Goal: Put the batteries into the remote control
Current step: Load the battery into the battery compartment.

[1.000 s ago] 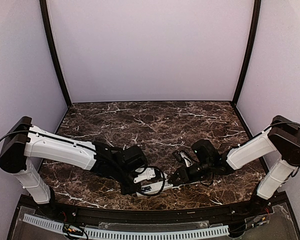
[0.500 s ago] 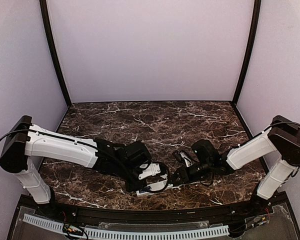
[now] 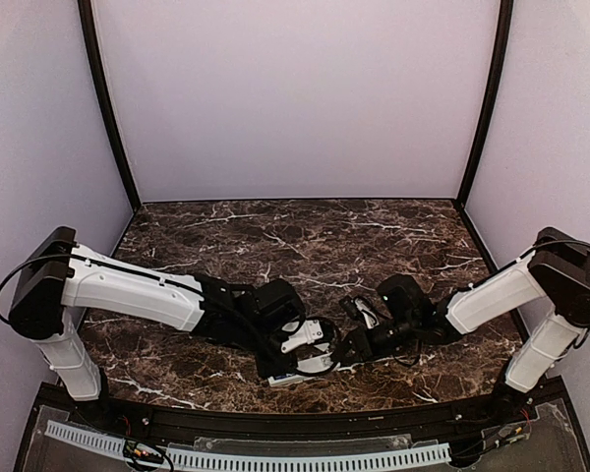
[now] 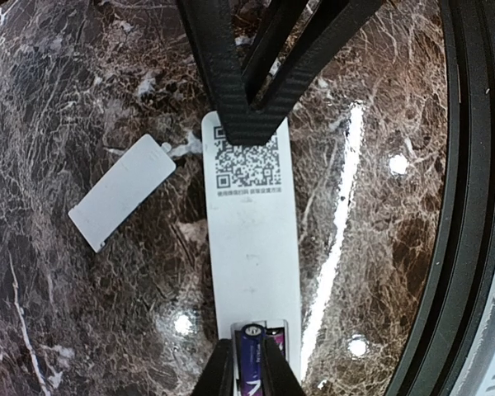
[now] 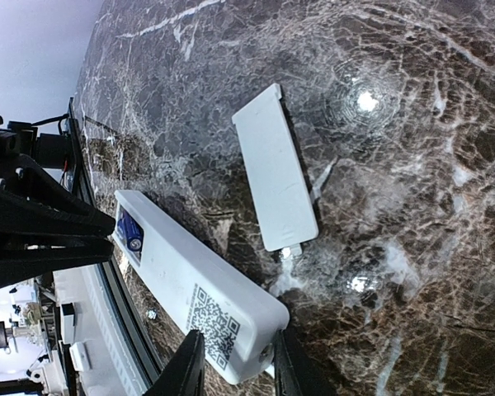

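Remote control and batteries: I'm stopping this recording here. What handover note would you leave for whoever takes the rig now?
Left gripper: shut on one battery, at the recess in the remote control.
Right gripper: shut on the remote's other end, by the QR code. The remote lies back up on the table.
Cover plate: off, lying beside the remote.
Done: recess open, one battery in it, the other brought to it.
Left: seat this battery. The second battery is already in the recess beside it.
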`<state>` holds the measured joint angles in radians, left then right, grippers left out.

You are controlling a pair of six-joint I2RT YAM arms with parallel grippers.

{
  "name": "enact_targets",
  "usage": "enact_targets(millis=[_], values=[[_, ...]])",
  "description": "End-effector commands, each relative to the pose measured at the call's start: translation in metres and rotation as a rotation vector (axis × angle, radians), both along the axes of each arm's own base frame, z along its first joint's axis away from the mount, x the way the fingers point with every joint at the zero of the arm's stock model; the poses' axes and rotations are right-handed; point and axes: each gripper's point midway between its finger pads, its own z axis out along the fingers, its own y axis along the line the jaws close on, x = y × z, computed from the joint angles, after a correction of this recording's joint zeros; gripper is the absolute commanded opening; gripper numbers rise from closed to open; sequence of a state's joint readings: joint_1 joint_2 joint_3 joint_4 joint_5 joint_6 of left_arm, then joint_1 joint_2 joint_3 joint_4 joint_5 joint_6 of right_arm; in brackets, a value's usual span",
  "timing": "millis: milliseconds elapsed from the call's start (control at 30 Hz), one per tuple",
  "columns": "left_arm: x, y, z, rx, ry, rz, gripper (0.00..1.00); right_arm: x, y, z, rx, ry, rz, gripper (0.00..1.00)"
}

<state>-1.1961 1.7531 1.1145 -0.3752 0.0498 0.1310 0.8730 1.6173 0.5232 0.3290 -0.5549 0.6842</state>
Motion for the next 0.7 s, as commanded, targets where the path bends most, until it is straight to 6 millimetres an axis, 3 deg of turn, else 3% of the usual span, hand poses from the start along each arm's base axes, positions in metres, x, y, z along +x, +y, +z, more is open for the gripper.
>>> enact_targets(millis=[0,233,400,533,667], values=[[-0.004,0.017,0.012,-0.042,0.019,0.061,0.14,0.000,0.000,0.013,0.001,-0.064,0.018,0.30],[0.003,0.050,0.013,-0.081,0.062,0.181,0.18,0.015,-0.007,0.048,-0.001,-0.166,-0.020,0.33],[-0.002,0.054,0.014,-0.134,0.140,0.277,0.24,0.005,0.010,0.079,0.093,-0.154,0.034,0.29],[-0.008,0.051,0.017,-0.215,0.220,0.361,0.26,-0.007,0.030,0.089,0.122,-0.131,0.087,0.27],[-0.008,0.056,0.007,-0.250,0.253,0.450,0.27,-0.014,0.042,0.081,0.101,-0.104,0.117,0.25]])
